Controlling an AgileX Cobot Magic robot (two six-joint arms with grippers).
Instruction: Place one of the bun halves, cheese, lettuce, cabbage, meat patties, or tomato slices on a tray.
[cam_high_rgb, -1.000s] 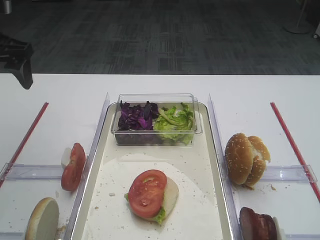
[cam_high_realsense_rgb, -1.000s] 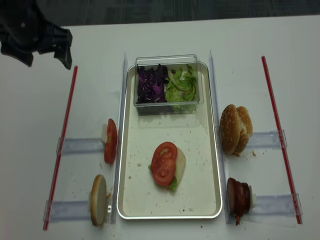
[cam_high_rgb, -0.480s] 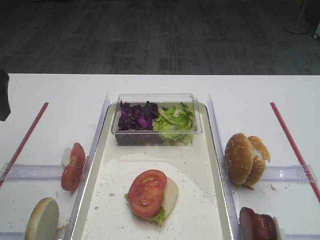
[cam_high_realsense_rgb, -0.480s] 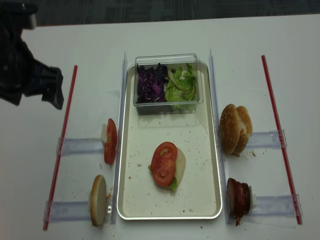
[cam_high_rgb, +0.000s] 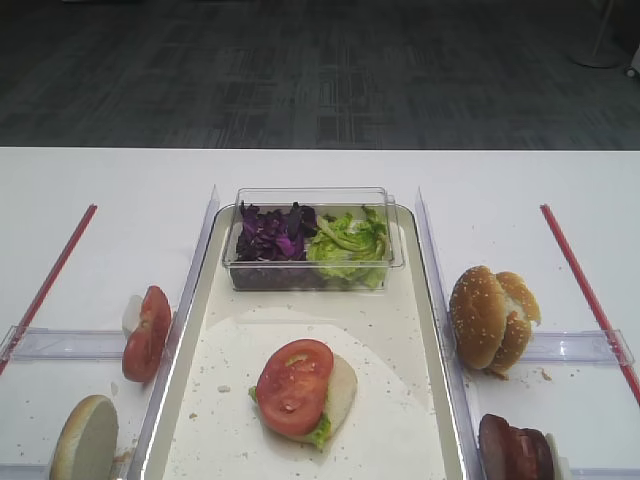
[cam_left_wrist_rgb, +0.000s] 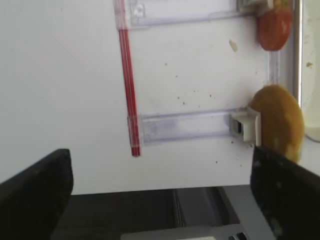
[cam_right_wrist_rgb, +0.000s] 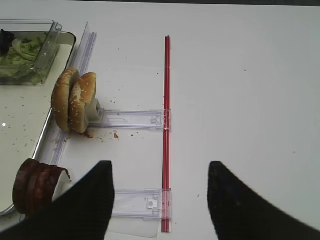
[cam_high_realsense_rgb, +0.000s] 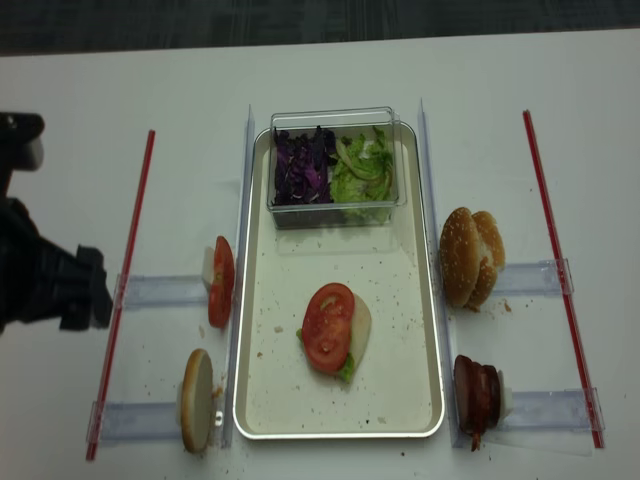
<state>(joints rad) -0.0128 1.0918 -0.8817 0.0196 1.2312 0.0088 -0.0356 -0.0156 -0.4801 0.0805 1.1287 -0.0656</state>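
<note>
The tray (cam_high_realsense_rgb: 290, 390) lies mid-table. On it, a tomato slice (cam_high_realsense_rgb: 329, 327) tops a pale bun half (cam_high_realsense_rgb: 361, 325) and lettuce. More tomato slices (cam_high_realsense_rgb: 220, 282) and a bun half (cam_high_realsense_rgb: 196, 413) stand on edge left of the tray. Sesame bun halves (cam_high_realsense_rgb: 470, 257) and meat patties (cam_high_realsense_rgb: 477, 395) stand to its right. A clear box holds cabbage (cam_high_realsense_rgb: 302, 168) and lettuce (cam_high_realsense_rgb: 362, 168). No cheese shows. My left gripper (cam_high_realsense_rgb: 88, 300) hovers at the far left, open and empty (cam_left_wrist_rgb: 160, 152). My right gripper (cam_right_wrist_rgb: 159, 167) is open and empty, right of the patties (cam_right_wrist_rgb: 32, 185).
Red strips (cam_high_realsense_rgb: 125, 280) (cam_high_realsense_rgb: 555, 260) run down both sides of the table. Clear plastic holders (cam_high_realsense_rgb: 160, 292) (cam_high_realsense_rgb: 535, 275) carry the upright food. The table's front edge (cam_left_wrist_rgb: 150, 189) shows in the left wrist view.
My left arm has moved from the far back left toward the front of the table, leaving the first high view. The food and the right gripper have not moved.
</note>
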